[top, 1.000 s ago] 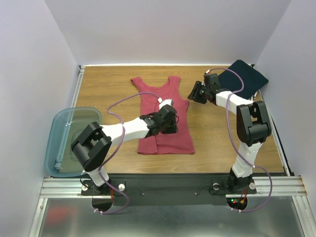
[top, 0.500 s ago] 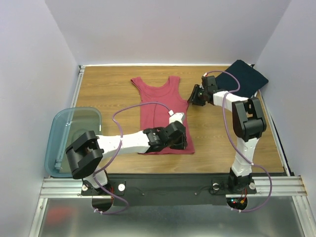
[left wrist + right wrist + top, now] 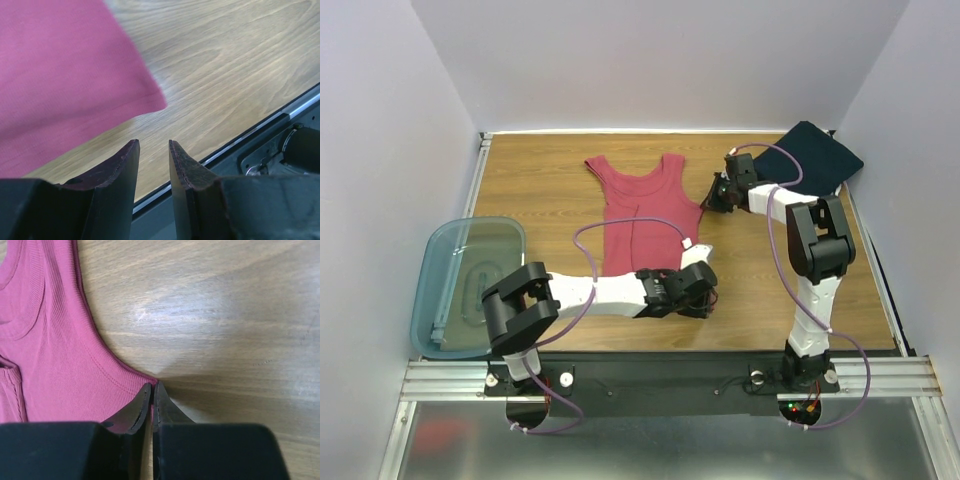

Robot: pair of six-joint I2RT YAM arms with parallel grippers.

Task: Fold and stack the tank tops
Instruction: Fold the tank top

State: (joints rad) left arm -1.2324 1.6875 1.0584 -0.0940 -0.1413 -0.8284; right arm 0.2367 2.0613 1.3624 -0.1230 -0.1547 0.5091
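The maroon tank top lies flat in the middle of the table, straps toward the back. My left gripper hovers just off its near right hem corner; in the left wrist view the gripper is open and empty over bare wood, with the hem corner just ahead. My right gripper is at the top's right underarm edge; in the right wrist view it is shut, pinching that edge of the maroon cloth. The navy tank top lies folded at the back right corner.
A translucent teal bin sits at the table's left near edge. The black front rail runs close to my left gripper. White walls enclose the table on three sides.
My left arm has swung from over the maroon top's middle to its near right hem corner. My right gripper has lowered and closed on the top's underarm edge.
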